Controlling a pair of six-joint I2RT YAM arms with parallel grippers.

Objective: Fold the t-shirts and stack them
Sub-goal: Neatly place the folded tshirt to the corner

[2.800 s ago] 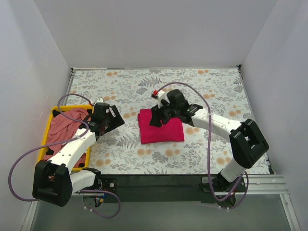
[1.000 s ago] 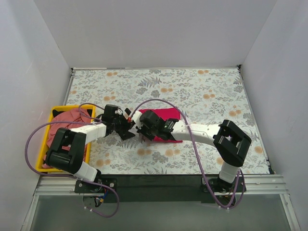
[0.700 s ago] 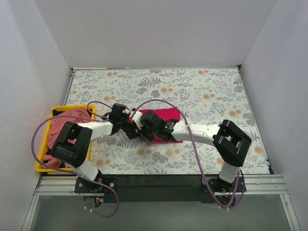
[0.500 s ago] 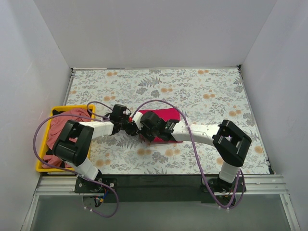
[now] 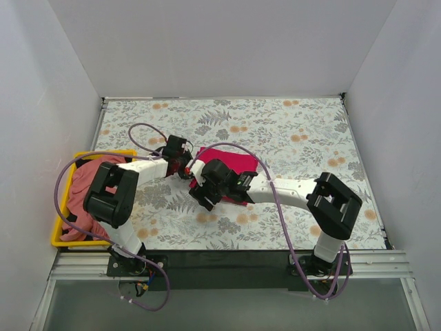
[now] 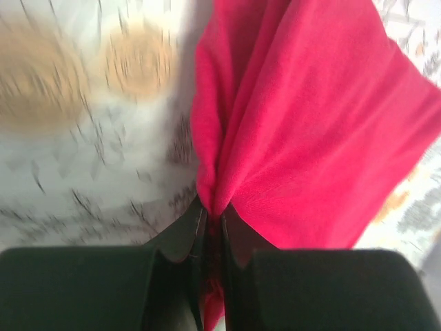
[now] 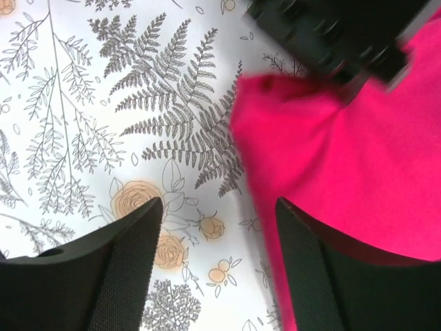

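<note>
Magenta t-shirt [image 6: 310, 138] is soft matt cloth (right tool fingers [image 7: 124, 276] rough-textured).

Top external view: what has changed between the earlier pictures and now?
The left gripper swung from beside the yellow bin to the magenta shirt and shut on its left edge. The right gripper left the shirt's top and now hangs open by its near left corner. The salmon shirt stayed in the bin.

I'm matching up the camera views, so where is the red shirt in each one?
Top external: mid-table, the red shirt partly under the right arm.
Left wrist: red shirt fills centre and right.
Right wrist: red shirt on the right side.
Shared landmark: the left gripper pinching the shirt's edge.
</note>
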